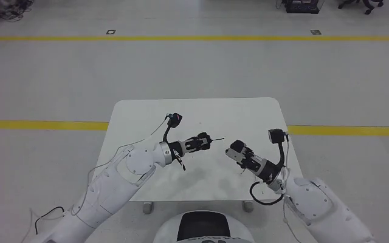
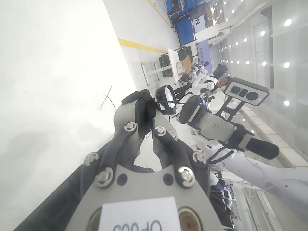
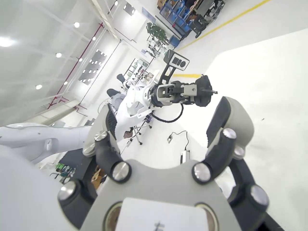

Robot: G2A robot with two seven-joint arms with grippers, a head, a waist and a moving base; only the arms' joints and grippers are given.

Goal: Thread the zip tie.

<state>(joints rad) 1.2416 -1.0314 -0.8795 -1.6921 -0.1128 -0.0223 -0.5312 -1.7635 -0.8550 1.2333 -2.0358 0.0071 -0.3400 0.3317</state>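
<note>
Zip tie [image 3: 212, 92]: thin, dark and straight, no thicker than a wire. Stuck out a short way from the tip of the left gripper [image 1: 205, 142], aimed across at the right gripper [image 1: 234, 149]. Was pinched between the left fingers [image 2: 131, 111], which were pressed together on it, with most of its length hidden inside the black pads. Could not be told head end from tail end, being too fine for teeth or a buckle to be made out. Was held in the air over the middle of the white table [image 1: 182, 115], apparently not touching the top. Ended short of the right gripper, with a clear gap left between. Faced the right fingers [image 3: 225, 114], spread wide apart with nothing between them. In the left wrist view, showed two fine dark lines [image 2: 107, 97] crossing just beside the fingertips against the tabletop. Could not be told there as strap or as shadow.
</note>
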